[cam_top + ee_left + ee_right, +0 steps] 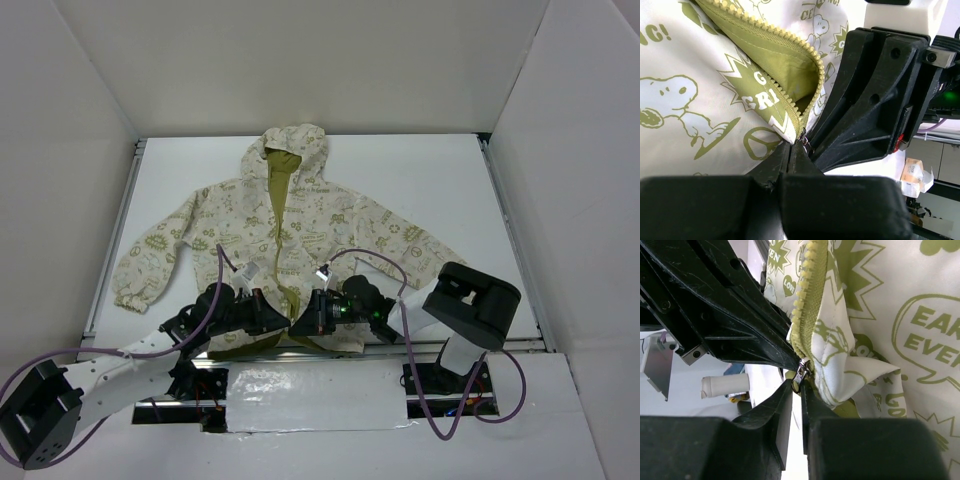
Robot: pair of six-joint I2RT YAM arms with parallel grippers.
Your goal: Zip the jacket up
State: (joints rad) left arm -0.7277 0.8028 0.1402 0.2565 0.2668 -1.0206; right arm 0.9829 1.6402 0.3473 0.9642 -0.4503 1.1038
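Note:
The cream jacket (340,225) with olive doodle prints lies flat, hood at the far end, front open down the olive zipper (278,215). Both grippers meet at its bottom hem. My left gripper (272,318) is shut on the bottom end of the zipper tape (790,135), fingertips pressed together in the left wrist view (792,147). My right gripper (303,322) faces it. In the right wrist view its fingertips (799,386) stand a narrow gap apart, with the ring of the silver zipper pull (800,370) between them. The zipper teeth (807,285) run up, unjoined.
White walls enclose the white table (430,170) on three sides. A strip of shiny tape (315,395) covers the near edge between the arm bases. Purple cables (225,262) loop over the jacket's lower part. The left sleeve cuff (130,297) lies near the table's left edge.

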